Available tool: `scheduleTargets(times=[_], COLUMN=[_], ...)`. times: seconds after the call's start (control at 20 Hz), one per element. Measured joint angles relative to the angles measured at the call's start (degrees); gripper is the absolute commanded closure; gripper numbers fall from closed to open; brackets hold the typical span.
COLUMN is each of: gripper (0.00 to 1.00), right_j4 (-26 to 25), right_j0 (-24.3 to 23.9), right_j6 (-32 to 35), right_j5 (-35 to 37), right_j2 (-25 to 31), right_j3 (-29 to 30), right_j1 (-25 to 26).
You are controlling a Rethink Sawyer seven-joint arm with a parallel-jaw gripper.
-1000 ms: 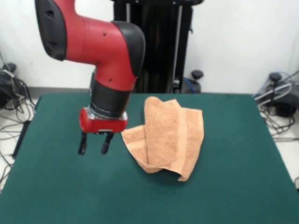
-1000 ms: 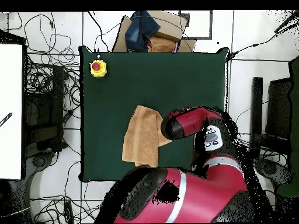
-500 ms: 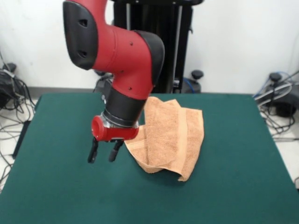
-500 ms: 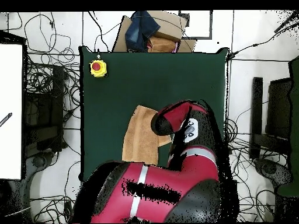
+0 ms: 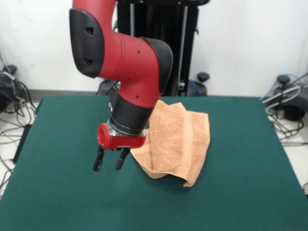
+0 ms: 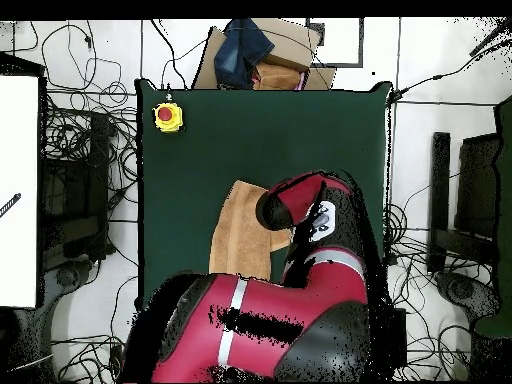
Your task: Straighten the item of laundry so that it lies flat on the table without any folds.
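The item of laundry [image 5: 177, 140] is a peach-orange towel lying folded over on itself in the middle of the dark green table [image 5: 57, 192]. One flap overlaps the layer below and a woven band runs down it. In the front view my gripper [image 5: 109, 161] hangs just left of the towel's near left corner, above the table. Its two black fingers [image 5: 98, 160] stand apart, open, with nothing between them. From overhead, the towel [image 6: 235, 240] shows left of the red arm [image 6: 300, 205], which hides the gripper and the towel's right edge.
A yellow box with a red button [image 6: 167, 117] sits at one table corner in the overhead view. Cables and equipment [image 5: 288, 96] lie on the floor around the table. A cardboard box with dark cloth [image 6: 255, 55] stands beyond the table's edge.
The arm has swung towards the towel and come a little lower, bringing the open gripper close to the towel's near left corner. The towel has not moved.
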Motion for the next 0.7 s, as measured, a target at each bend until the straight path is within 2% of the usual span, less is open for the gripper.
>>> scheduleTargets(times=[0.7], gripper=[0.0], right_j4=[5.84], right_j0=[-1.6], right_j6=[0.0], right_j5=[0.01], right_j2=[0.02], right_j3=[7.23], right_j1=[-7.84])
